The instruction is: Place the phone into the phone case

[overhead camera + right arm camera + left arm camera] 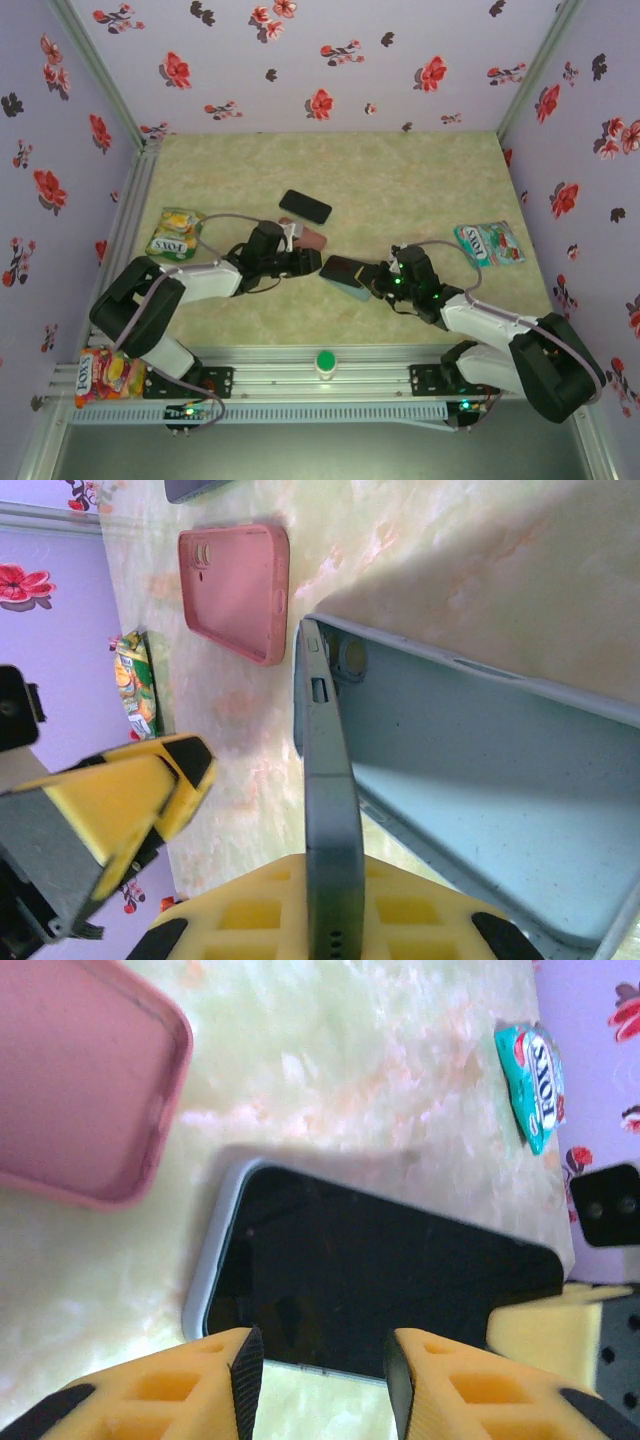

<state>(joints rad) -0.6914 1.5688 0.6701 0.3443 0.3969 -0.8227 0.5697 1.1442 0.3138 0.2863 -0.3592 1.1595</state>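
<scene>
Top view: the phone is seen at mid-table against the grey-blue phone case, between the left gripper and the right gripper.

Left wrist: the left gripper is seen with jaws spread above the phone's dark screen, and a pink case lies nearby.

Right wrist: the phone is pinched on edge by the right gripper, over the open phone case.
</scene>
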